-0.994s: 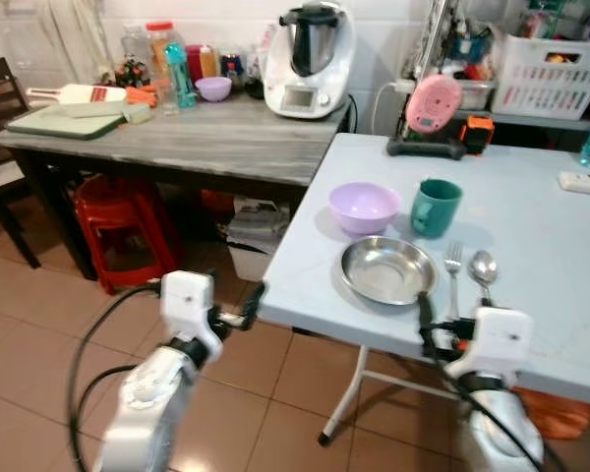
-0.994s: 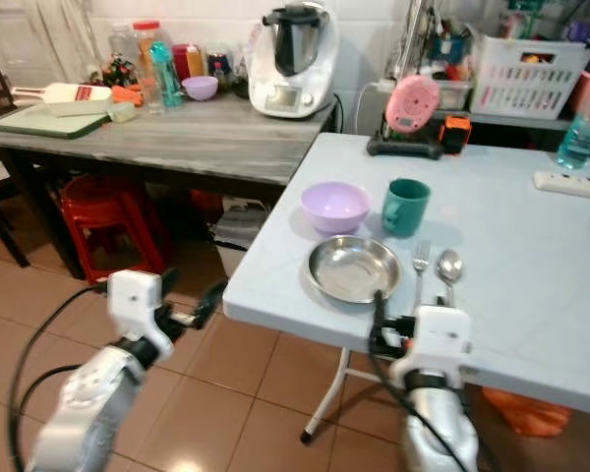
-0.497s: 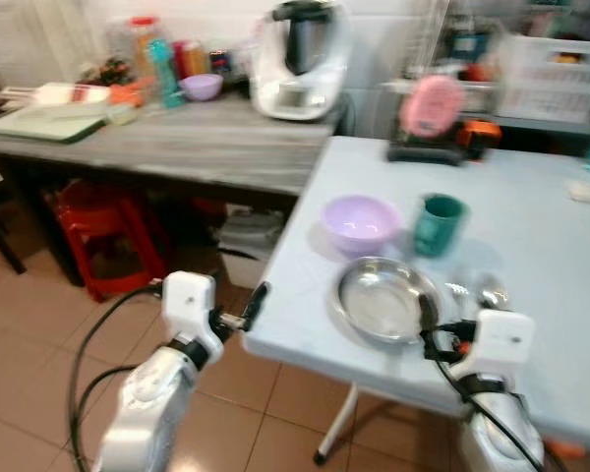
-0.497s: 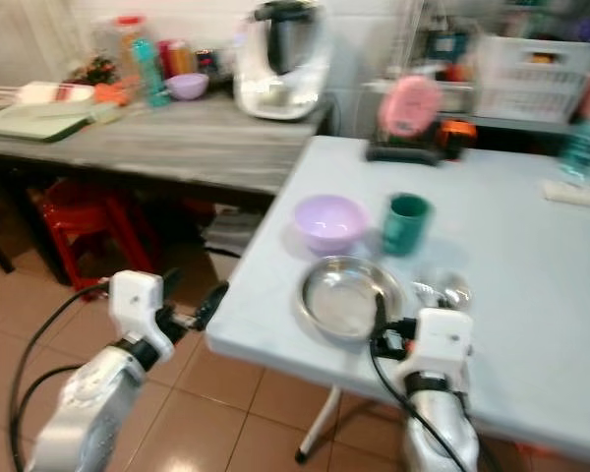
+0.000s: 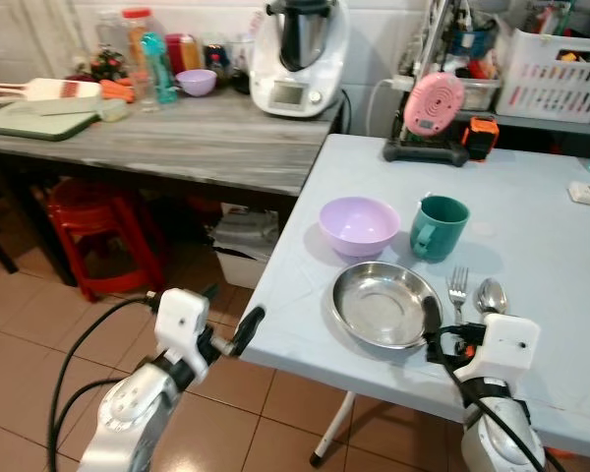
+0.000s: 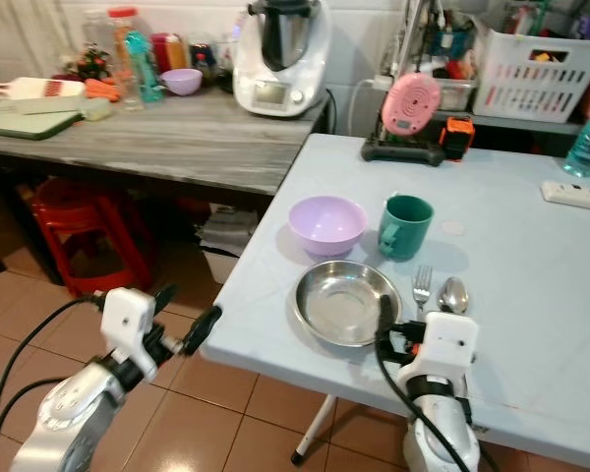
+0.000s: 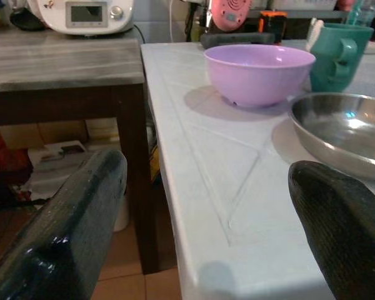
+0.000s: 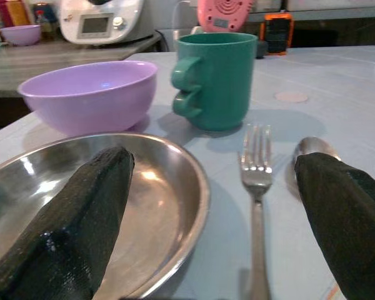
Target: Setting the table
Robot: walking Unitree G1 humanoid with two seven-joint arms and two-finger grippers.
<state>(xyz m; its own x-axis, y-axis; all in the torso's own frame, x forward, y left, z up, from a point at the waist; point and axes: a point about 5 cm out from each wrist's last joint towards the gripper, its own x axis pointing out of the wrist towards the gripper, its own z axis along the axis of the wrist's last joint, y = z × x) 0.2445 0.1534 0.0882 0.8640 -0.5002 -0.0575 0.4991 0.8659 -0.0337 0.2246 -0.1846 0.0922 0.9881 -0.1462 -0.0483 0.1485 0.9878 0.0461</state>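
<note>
Tableware for one place lies lower centre of the left eye view, on the pale blue table point(image 5: 531, 211): a round shallow stainless-steel plate point(image 5: 382, 305), a steel fork point(image 5: 457, 291) and a steel spoon point(image 5: 490, 295) just beside its right rim, a lilac plastic bowl point(image 5: 359, 224) and a teal handled mug point(image 5: 438, 227) behind.

Right gripper point(image 8: 206, 206), fingers spread wide and holding nothing, hovers low at the plate's near right edge, toward the fork. Left gripper point(image 7: 203, 206), likewise spread and empty, faces the table's near corner.

Judging by looks, the plate is stiff, light and slick: pinch its rim. Fork and spoon lie flat and thin, so they may skid; take them by the handle. The mug seems sturdier, best gripped across its wall or handle.
</note>
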